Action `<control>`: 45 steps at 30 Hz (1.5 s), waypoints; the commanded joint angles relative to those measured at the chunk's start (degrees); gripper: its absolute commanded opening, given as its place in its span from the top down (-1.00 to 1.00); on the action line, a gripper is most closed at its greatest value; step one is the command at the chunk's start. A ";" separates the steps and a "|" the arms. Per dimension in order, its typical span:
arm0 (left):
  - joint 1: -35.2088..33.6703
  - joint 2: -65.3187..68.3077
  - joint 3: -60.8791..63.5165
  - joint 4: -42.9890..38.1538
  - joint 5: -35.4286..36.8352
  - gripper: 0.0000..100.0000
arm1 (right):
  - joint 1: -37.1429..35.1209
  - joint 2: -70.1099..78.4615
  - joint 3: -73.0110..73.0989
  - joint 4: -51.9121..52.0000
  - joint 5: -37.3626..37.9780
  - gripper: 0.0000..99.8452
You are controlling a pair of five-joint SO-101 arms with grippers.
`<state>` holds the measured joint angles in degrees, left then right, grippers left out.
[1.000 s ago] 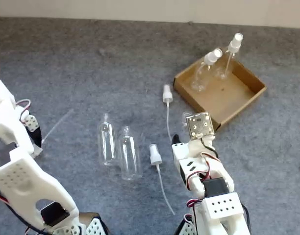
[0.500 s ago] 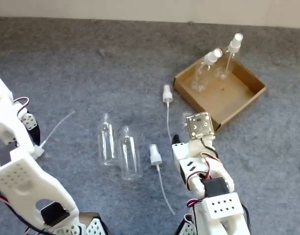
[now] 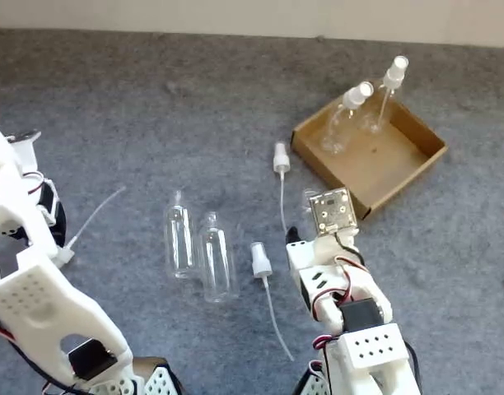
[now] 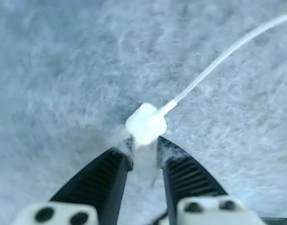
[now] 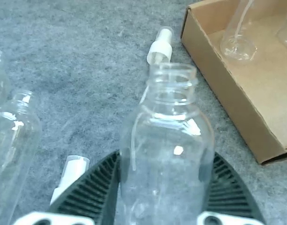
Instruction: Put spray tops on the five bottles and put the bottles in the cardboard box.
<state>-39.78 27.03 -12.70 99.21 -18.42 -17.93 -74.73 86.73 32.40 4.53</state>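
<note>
You've two capped bottles (image 3: pixel 344 115) (image 3: pixel 385 90) in the cardboard box (image 3: pixel 400 177) — two open bottles (image 3: pixel 178 239) (image 3: pixel 217 257) lie side by side, two spray tops (image 3: pixel 260 259) (image 3: pixel 281 158) nearby.

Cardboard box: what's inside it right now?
Cardboard box: a clear bottle and a second bottle at the far side, both with white spray tops; floor otherwise bare. Nothing covers it; top tightness cannot be told.

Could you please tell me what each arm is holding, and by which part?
The left tool pinches a spray top by its white head; right tool clamps an open bottle around its body.
</note>
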 commanded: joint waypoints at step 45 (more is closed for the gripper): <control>1.36 -35.12 39.43 -25.58 -28.57 0.65 | -1.01 -1.01 -0.75 -1.19 0.00 0.62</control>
<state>-39.78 -4.97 24.48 80.22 -46.20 -18.37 -74.73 86.73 32.40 4.53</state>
